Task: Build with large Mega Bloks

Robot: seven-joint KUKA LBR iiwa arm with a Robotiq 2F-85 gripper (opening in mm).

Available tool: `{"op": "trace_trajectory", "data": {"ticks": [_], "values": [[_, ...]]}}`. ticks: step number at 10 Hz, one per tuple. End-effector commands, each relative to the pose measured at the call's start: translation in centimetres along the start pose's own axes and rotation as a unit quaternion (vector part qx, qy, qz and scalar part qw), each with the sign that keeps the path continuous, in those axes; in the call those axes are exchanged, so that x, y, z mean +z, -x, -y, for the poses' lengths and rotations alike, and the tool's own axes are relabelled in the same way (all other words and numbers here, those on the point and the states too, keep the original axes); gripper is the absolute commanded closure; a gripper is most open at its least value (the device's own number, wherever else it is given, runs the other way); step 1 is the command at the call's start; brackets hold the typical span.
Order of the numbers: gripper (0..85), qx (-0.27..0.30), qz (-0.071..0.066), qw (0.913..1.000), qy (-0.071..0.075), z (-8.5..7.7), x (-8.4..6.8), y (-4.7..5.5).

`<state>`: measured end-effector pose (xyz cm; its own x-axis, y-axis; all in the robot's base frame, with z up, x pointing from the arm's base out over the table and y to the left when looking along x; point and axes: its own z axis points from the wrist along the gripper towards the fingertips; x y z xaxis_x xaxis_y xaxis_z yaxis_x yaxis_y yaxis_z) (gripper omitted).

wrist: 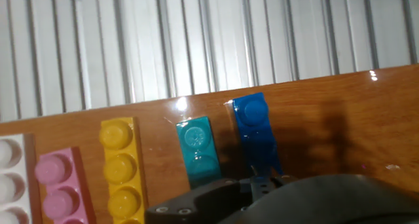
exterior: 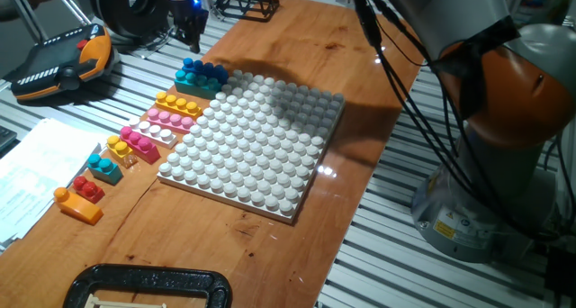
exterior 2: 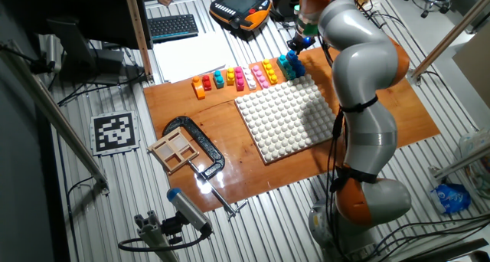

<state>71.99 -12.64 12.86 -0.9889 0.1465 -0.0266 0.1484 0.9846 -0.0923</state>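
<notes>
The arm's gripper (exterior: pixel 192 40) hangs above the far end of the brick row, over the blue brick (exterior: pixel 204 72) and the teal brick (exterior: pixel 191 81). In the hand view the fingers are hidden behind the dark gripper body at the bottom edge, so whether they are spread or closed cannot be told. They hold no visible brick.

All bricks lie on the wooden surface (exterior: pixel 270 245) in a row along one side of the white baseplate (exterior: pixel 256 141). From the gripper end the row runs:
- blue brick and teal brick, side by side, just beside the baseplate corner;
- yellow brick (exterior: pixel 178 104);
- pink brick (exterior: pixel 168 120);
- white brick (exterior: pixel 155 133), touching a magenta brick (exterior: pixel 139 142);
- a small yellow piece (exterior: pixel 119 149);
- a small teal piece (exterior: pixel 105 168);
- red brick (exterior: pixel 88 187);
- orange brick (exterior: pixel 76 205), last in the row.

The hand view shows the blue brick (wrist: pixel 256 135), teal brick (wrist: pixel 200 149), yellow brick (wrist: pixel 120 168) and pink brick (wrist: pixel 60 185) lying parallel, studs up, with narrow gaps between them. No brick stands on the baseplate.

In the other fixed view a black clamp (exterior 2: pixel 195 143) lies flat on the surface, with a wooden tray (exterior 2: pixel 178 149) beside it. A teach pendant (exterior: pixel 58 60) lies on the slatted bench beyond the row.
</notes>
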Motion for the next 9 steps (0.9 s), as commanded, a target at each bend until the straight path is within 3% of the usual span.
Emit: {"op": "trace_trajectory", "data": {"ticks": [1, 3, 6, 7, 8, 9], "values": [[85.0, 0.004, 0.003, 1.0000, -0.001, 0.0, 0.0, 0.0], [85.0, -0.002, 0.010, 1.0000, -0.001, 0.0, 0.0, 0.0], [85.0, -0.013, 0.013, 0.9996, 0.020, 0.9, 1.8, 1.1], [85.0, -0.017, 0.013, 0.9997, 0.016, 0.9, 1.9, 1.2], [68.0, -0.018, 0.010, 0.9997, 0.015, 0.9, 1.9, 1.2], [68.0, -0.023, 0.008, 0.9995, 0.019, 0.8, 2.2, 1.3]]}}
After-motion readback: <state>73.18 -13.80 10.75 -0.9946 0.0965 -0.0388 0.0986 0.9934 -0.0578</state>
